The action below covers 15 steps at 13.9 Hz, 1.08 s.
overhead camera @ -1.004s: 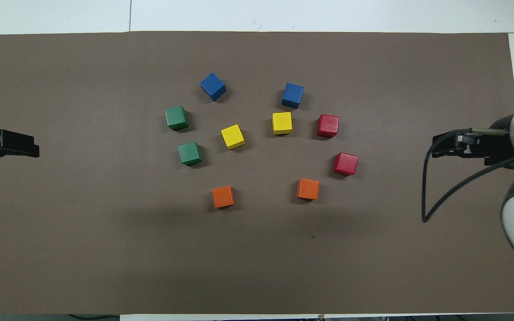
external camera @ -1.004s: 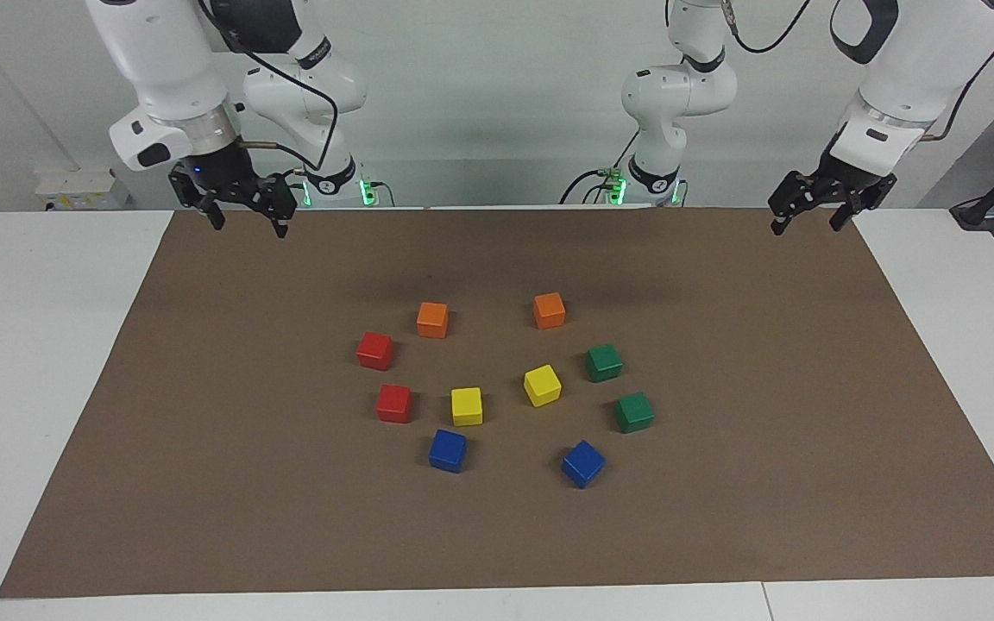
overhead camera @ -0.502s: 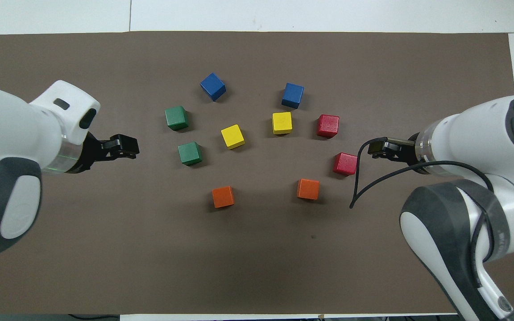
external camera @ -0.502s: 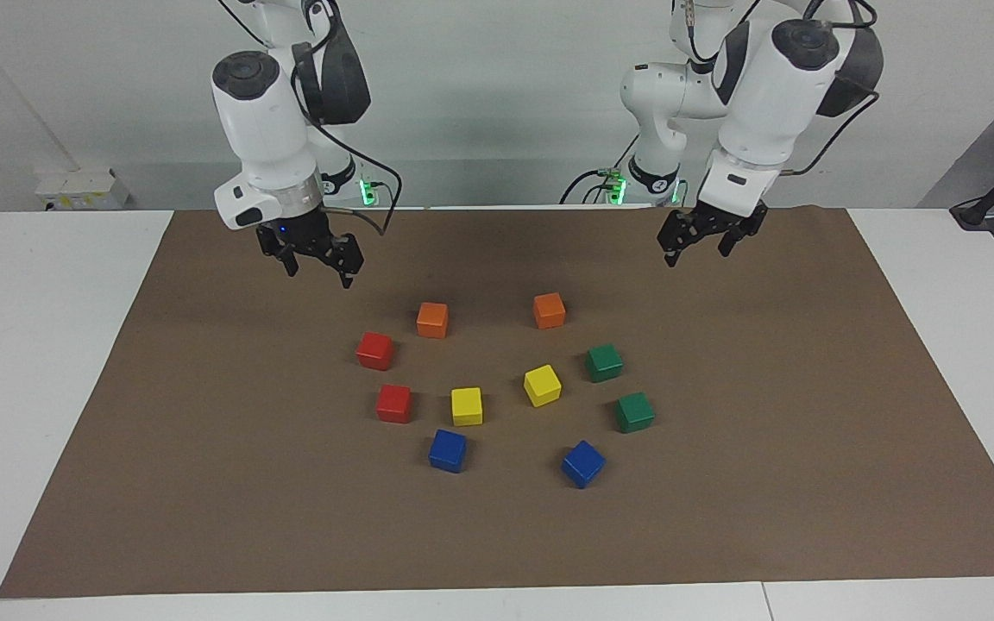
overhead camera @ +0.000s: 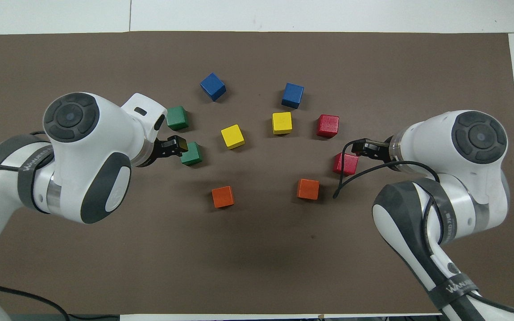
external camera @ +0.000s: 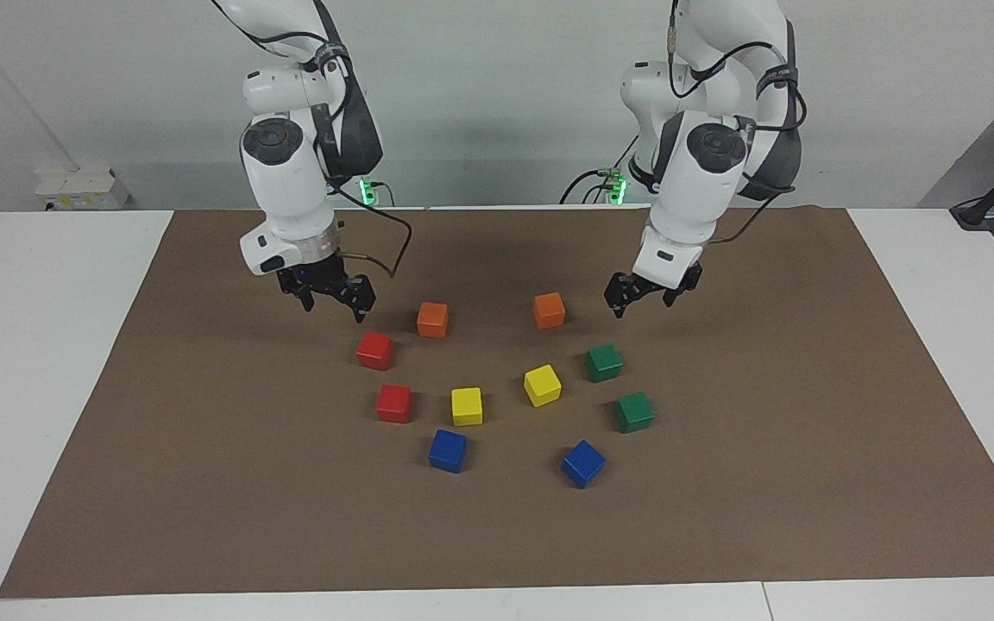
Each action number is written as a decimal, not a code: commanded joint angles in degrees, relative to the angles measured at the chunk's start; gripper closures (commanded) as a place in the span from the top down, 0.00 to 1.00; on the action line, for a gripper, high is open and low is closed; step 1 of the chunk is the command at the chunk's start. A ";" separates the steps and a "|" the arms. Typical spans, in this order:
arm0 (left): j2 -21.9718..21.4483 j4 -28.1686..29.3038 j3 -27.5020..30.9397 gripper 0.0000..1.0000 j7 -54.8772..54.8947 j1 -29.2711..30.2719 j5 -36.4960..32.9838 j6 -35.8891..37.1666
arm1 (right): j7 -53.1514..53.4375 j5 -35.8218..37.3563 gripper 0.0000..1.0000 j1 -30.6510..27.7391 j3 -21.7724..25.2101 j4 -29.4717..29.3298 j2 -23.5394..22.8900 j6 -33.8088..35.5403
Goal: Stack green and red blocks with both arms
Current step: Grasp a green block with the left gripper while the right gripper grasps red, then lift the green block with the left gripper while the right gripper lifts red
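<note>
Two dark green blocks lie on the brown mat toward the left arm's end, one [external camera: 604, 362] [overhead camera: 191, 153] nearer to the robots than the other [external camera: 635, 411] [overhead camera: 177, 117]. Two red blocks lie toward the right arm's end, one [external camera: 374, 350] [overhead camera: 345, 163] nearer to the robots than the other [external camera: 394, 403] [overhead camera: 328, 125]. My left gripper [external camera: 642, 304] [overhead camera: 179, 146] is open and empty, raised over the mat beside the nearer green block. My right gripper [external camera: 333, 306] [overhead camera: 360, 149] is open and empty, raised over the mat beside the nearer red block.
Two orange cubes [external camera: 432, 319] [external camera: 549, 310] lie nearest the robots, between the grippers. Two yellow cubes [external camera: 466, 405] [external camera: 542, 385] sit in the middle of the ring. Two blue cubes [external camera: 448, 450] [external camera: 582, 463] lie farthest from the robots. The brown mat [external camera: 204, 474] covers a white table.
Both arms have swung in from the mat's ends toward the ring of cubes and come lower. The left gripper now hangs by the green blocks, the right by the red blocks. No cube moved.
</note>
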<state>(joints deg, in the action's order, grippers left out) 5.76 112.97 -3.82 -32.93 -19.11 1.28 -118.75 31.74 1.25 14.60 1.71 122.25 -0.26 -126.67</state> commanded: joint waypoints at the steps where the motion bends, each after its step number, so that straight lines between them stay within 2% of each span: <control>1: 2.84 -0.03 0.92 1.00 -2.66 -2.33 0.48 -3.50 | 4.37 -0.20 1.00 2.36 0.05 0.80 -2.45 -5.59; 6: 7.33 -0.47 1.09 1.00 -6.08 -4.61 0.22 -6.84 | 4.47 -0.20 0.99 2.36 0.05 1.76 -6.06 -11.14; 9: 9.96 -0.47 1.01 1.00 -7.06 -4.71 0.13 -9.82 | 3.94 -0.20 0.99 2.36 0.05 3.87 -6.33 -15.53; 13: 11.55 -0.21 1.01 1.00 -6.88 -4.36 0.13 -13.16 | 3.94 -0.20 0.99 2.36 0.05 4.57 -6.59 -16.07; 15: 13.66 -0.12 1.01 0.98 -6.97 -4.35 0.13 -15.80 | 3.94 -0.20 0.99 2.45 0.05 5.62 -6.95 -17.82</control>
<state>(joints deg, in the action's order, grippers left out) 17.60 112.90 -3.45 -39.07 -22.88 1.28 -131.67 35.49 1.25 17.14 1.82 125.85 -7.37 -141.80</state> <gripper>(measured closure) 0.000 0.009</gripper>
